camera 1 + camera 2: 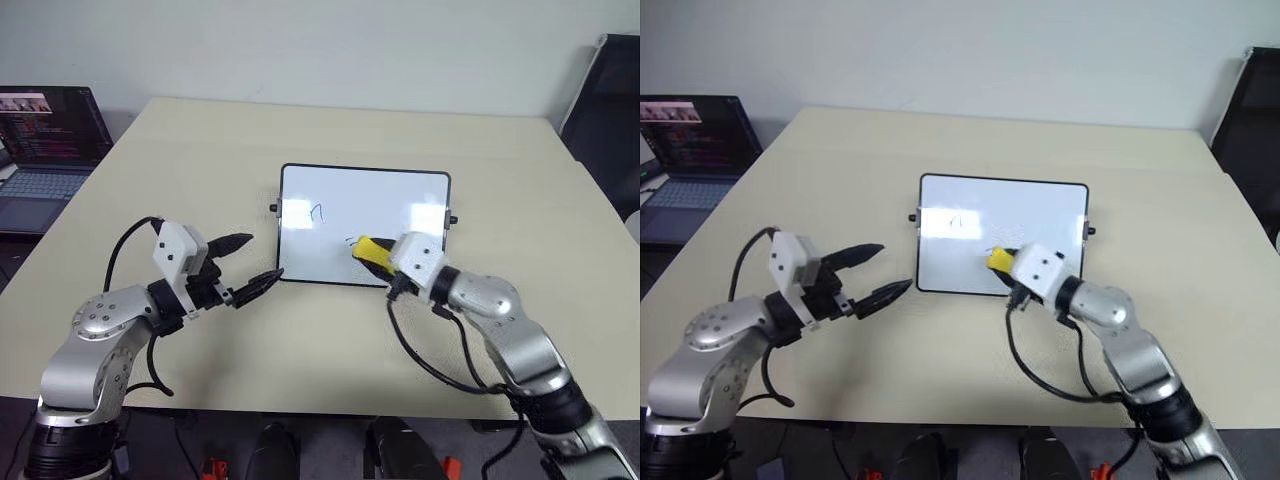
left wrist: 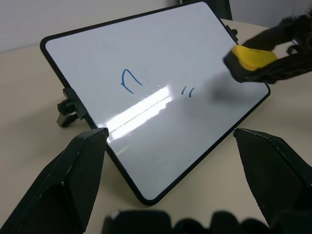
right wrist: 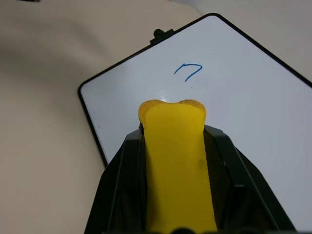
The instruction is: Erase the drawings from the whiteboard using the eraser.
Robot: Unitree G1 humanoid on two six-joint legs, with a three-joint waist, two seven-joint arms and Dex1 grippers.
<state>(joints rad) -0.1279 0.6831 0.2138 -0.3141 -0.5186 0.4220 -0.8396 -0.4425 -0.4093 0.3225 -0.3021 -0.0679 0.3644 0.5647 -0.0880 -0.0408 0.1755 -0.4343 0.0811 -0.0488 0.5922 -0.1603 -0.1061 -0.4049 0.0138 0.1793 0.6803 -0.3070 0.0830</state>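
Eraser [image 3: 175, 161] sits pinched between your right gripper's [image 1: 378, 256] two black fingers, jaws closed hard on its flanks so the yellow block bulges a little at the free end. Held lengthwise like this, the tip pokes out past the fingers, which lets you press it to the surface without the fingers scraping first.

Whiteboard [image 1: 400, 195] is your landmark: it lies on the beige table [image 1: 200, 150], roughly centred. The eraser is over the board's near edge, toward its right half, close to the two short dashes [image 2: 187, 90]. From the wrist views I judge it just above or barely touching the surface; contact can't be confirmed.

Arch mark [image 2: 129, 80] sits further into the board, left of the dashes, untouched. I can't make out a third mark with any confidence.

Left gripper [image 1: 250, 262] hangs just off the board's near-left corner, fingers spread wide and holding nothing. Likely reason: it is parked there to brace the frame if the board slides under the wiping stroke. It is near the corner but looks apart from it.

Laptop [image 1: 45, 140] is well away, beyond the table's left edge.

Judgement: wiping is barely begun; dashes first, then sweep left to the arch.
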